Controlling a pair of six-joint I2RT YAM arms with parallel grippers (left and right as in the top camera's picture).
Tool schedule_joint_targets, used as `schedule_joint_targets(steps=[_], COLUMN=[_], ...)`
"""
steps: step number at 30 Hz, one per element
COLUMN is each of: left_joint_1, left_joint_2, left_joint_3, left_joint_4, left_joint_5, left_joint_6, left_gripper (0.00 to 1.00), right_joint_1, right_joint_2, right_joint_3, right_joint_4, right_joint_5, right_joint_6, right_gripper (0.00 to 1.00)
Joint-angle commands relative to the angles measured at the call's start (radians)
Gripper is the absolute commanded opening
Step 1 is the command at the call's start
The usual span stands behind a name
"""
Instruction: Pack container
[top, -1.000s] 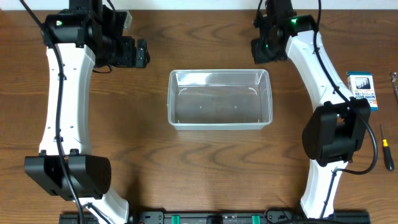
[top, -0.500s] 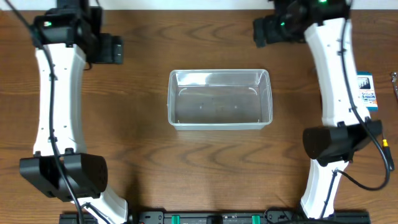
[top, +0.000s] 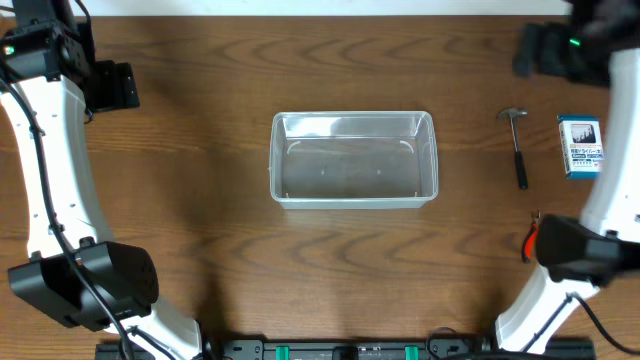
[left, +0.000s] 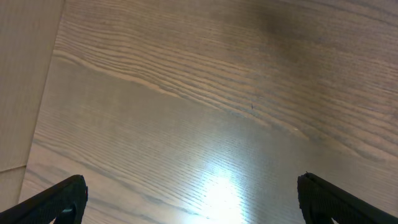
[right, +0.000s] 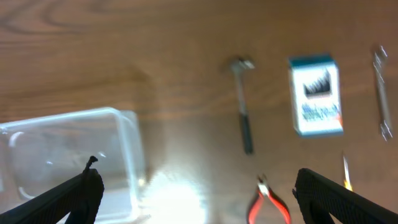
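Container (top: 355, 201) sits central, table (top: 220, 240) showing around every edge; left gripper (top: 115, 87) at ten o'clock, right gripper (top: 545, 50) at two, both spread empty.

container (top: 355, 117) centre | hammer (top: 518, 150) right of it | box (top: 581, 146) right of hammer

Clear glossy plastic container (top: 354, 119), smooth wood-grain table (top: 220, 250)

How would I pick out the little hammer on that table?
Find the clear container in the middle of the wooden table, then look just right of it in the overhead view. The hammer lies there, silver head toward the far edge, dark handle toward the near one. Unlike the blue-and-white box further right, it is thin and T-shaped.
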Motion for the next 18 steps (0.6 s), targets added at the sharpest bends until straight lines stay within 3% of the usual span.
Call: schedule_joint_targets(steps=[1, 5, 11, 18], left_joint_1=[0.003, 0.003, 0.003, 0.003], left_joint_2=[-0.003, -0.003, -0.003, -0.003], left_joint_3=[0.005, 0.005, 0.005, 0.005], left_joint_4=[0.0, 0.0, 0.0, 0.0], left_joint_5=[-0.011, -0.011, -0.011, -0.011], left_joint_6=[0.005, 0.005, 0.005, 0.005], left_gripper=[0.98, 0.98, 0.98, 0.98], right_joint_1=[-0.077, -0.126, -0.129, -0.127], right_joint_2=[-0.07, -0.08, -0.072, -0.008], right_joint_3=[-0.142, -0.289, -0.413, -0.446], right_joint_4=[-0.005, 0.0, 0.137, 0.27], right_joint_5=[-0.119, -0.181, 0.113, 0.124], right_joint_6=[-0.11, -0.241, -0.254, -0.335], right_gripper=[0.99, 0.99, 0.99, 0.99])
